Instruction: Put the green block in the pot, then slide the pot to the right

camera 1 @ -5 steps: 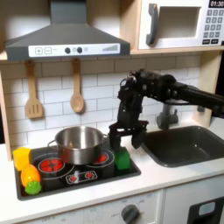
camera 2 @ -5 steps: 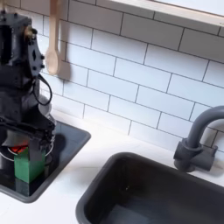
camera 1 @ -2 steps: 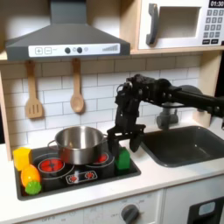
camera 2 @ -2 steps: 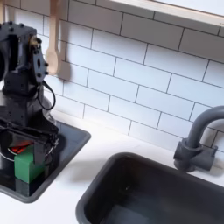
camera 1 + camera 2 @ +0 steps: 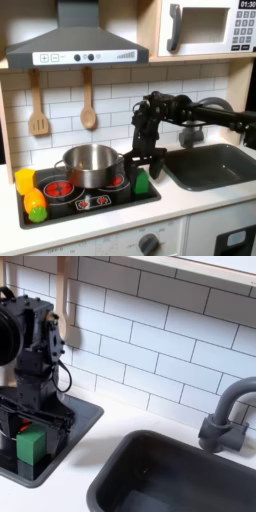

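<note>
I am holding the gripper (image 5: 141, 166) low over the stove's front right corner, its fingers standing apart and reaching down on either side of the green block (image 5: 141, 182); in the second exterior view the gripper (image 5: 34, 422) is sitting just above the block (image 5: 31, 443), and I cannot tell whether the pads are touching it yet, so I am treating it as spread and ungrasped. The block is resting on the black cooktop (image 5: 95, 203), and I am judging it light, stiff and smooth-faced, best pinched across two flat opposite sides near its middle so it will not squirt out. From the gripper, the pot (image 5: 90, 164) is sitting at about nine o'clock in the first exterior view, shiny metal, empty as far as I can see, likely to slide easily. Farther at nine o'clock a yellow block (image 5: 25, 181) is standing.
</note>
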Available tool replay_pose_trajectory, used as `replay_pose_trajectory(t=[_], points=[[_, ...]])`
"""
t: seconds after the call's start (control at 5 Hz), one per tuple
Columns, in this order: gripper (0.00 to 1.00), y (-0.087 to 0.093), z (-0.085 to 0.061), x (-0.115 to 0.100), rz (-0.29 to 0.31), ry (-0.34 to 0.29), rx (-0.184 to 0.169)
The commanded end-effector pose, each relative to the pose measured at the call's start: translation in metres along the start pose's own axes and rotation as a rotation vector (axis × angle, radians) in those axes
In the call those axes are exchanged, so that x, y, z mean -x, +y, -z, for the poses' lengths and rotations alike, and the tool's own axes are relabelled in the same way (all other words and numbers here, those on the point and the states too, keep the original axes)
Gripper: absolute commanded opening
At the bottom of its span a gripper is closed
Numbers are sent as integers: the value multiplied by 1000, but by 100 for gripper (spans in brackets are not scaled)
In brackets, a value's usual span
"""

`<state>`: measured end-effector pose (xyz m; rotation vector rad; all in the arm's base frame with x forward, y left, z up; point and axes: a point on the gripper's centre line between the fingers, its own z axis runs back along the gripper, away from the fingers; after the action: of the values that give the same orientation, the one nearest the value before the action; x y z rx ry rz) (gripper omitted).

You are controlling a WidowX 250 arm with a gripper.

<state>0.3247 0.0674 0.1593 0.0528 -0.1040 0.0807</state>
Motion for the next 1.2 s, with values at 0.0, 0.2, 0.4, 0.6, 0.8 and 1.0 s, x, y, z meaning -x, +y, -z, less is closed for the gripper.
replay_pose_trajectory(t=[0.0,0.2,0.4,0.6,0.8,1.0], points=[[100,3,15,-3,1,35,-4],[100,5,21,-7,-6,50,-2],[100,3,27,-11,4,60,4],[100,0,26,-10,13,63,9],[100,2,26,-6,16,69,6],[90,1,25,-5,20,61,10]])
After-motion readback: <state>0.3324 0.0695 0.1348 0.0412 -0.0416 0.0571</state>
